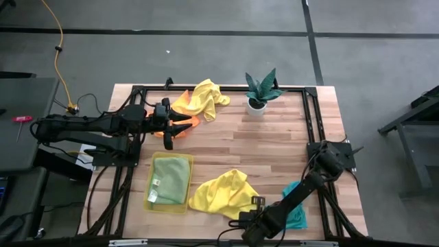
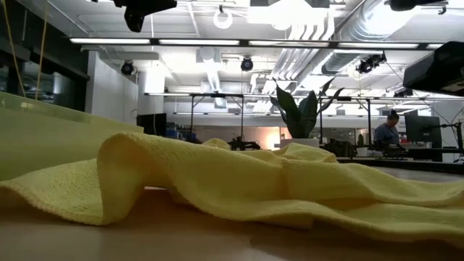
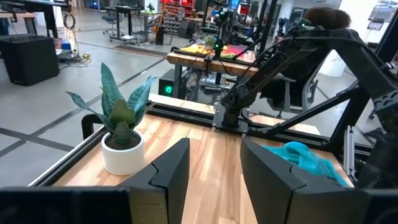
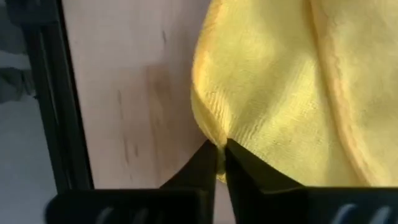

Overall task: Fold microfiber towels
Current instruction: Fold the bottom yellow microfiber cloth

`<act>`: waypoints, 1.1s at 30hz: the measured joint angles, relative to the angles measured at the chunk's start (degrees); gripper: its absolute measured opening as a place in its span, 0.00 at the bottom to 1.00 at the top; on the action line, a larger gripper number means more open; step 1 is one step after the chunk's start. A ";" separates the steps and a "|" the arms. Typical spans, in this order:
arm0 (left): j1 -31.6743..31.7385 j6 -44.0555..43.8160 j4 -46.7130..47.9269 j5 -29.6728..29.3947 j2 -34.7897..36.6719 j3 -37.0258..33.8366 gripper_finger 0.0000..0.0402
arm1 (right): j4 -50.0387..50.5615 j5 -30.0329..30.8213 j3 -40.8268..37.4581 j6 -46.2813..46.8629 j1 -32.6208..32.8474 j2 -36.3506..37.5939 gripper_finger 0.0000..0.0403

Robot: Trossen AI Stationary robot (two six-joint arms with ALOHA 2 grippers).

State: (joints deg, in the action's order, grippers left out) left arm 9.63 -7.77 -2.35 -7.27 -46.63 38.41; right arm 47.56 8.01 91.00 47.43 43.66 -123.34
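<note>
At the counter's (image 1: pixel 274 137) near edge, the right tool (image 4: pixel 221 152) pinches the yellow towel's (image 4: pixel 280 93) hem; lift slowly, keeping the corner clamped.

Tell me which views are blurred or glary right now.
Low view: yellow towel up close fills the frame, soft at the bottom, and the ceiling lights glare. Right wrist view: right gripper shut on the towel edge, blurred by motion, evenly lit. High view: even light, no glare.

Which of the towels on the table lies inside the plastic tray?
The green towel, lying flat in the yellow tray at the table's front left. The yellow, orange and teal towels lie on bare wood.
</note>
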 joint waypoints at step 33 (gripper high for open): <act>-9.66 -6.00 -22.86 1.40 -27.35 0.00 0.33 | -3.14 25.15 -32.28 10.17 -11.56 56.18 0.00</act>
State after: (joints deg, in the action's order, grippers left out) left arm -0.03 -13.77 -25.21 -5.87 -73.98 38.41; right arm 44.42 33.16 58.72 57.60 32.10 -67.15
